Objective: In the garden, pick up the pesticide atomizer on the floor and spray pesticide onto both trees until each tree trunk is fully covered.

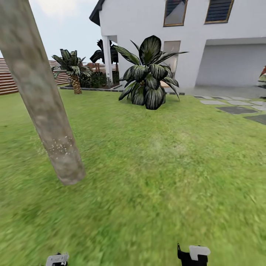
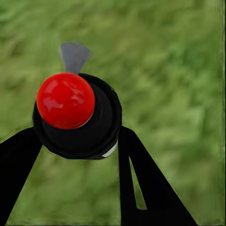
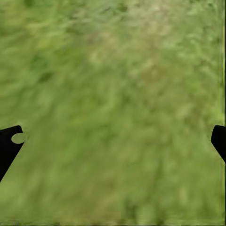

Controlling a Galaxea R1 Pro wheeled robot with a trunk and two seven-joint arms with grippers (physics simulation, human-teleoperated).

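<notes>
The pesticide atomizer has a black round body, a glossy red cap and a grey nozzle. My left gripper is shut on its black body, a black finger on each side, above grass. A thick beige-grey tree trunk leans at the left of the head view. A band of tiny white pesticide specks dots its lower part. My right gripper is open, its fingertips far apart over bare grass, holding nothing. Parts of both arms peek in at the head view's bottom edge.
Green lawn stretches ahead. A large dark broad-leaved plant stands mid-distance, a short palm farther left. Behind them are a white house and a brown slat fence. Grey paving slabs lie at the right.
</notes>
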